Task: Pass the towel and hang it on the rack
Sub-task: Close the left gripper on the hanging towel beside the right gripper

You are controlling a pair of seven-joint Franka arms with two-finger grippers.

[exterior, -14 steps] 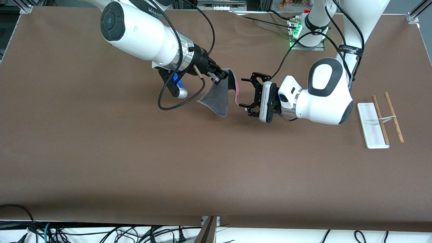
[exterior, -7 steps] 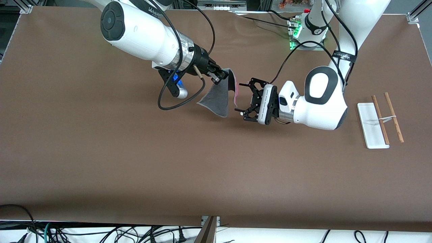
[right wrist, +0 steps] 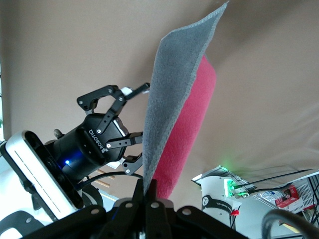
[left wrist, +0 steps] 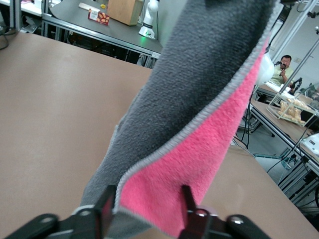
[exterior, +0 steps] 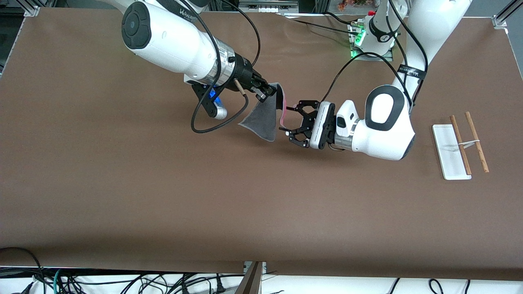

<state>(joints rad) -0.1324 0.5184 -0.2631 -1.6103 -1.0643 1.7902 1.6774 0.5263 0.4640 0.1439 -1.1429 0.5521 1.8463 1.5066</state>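
Note:
The towel (exterior: 264, 117), dark grey on one face and pink on the other, hangs over the middle of the table. My right gripper (exterior: 267, 90) is shut on its upper grey corner (right wrist: 148, 191). My left gripper (exterior: 289, 119) has come in from the side. Its fingers straddle the towel's pink folded edge (left wrist: 199, 149), still apart, with one finger (left wrist: 104, 206) by the grey border and the other by the pink face. My left gripper (left wrist: 146, 204) stands open around the cloth. The rack (exterior: 461, 143), a white base with two brown rods, stands at the left arm's end of the table.
A black cable (exterior: 216, 120) loops down from the right arm's wrist toward the brown table (exterior: 163, 192). A green-lit box (exterior: 358, 38) sits by the left arm's base. Loose cables lie along the table's front edge.
The left arm has moved toward the towel until its fingers straddle the pink edge, and the fingers have narrowed. The right gripper and the towel have stayed put.

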